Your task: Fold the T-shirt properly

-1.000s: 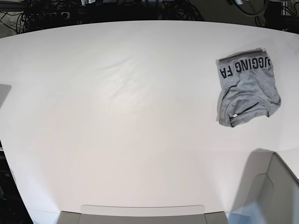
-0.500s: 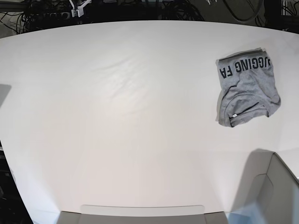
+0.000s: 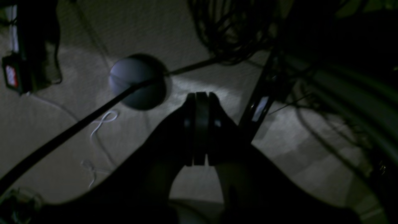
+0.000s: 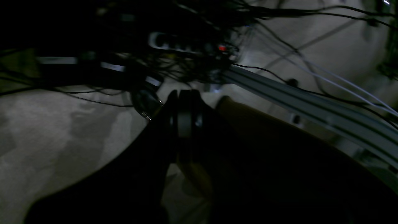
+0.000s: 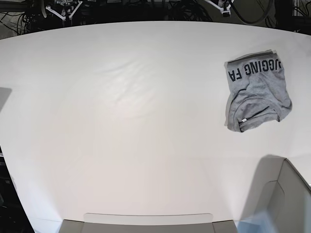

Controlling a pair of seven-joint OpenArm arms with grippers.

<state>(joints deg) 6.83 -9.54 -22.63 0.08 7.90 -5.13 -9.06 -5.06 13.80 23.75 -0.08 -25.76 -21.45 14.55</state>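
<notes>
One T-shirt (folded, lettering up) on the table; left gripper and right gripper pressed together, empty

A broad white surface fills the base view, faintly rippled around its middle. Beyond its far edge, at twelve o'clock, dark tangled cables lie in shadow. At five o'clock a pale grey box stands at the corner. The left wrist view shows a dim carpeted floor with a round grey disc at ten o'clock and a thin white cord beside it. The right wrist view shows a power strip among wires and a grey aluminium rail towards three o'clock.
</notes>
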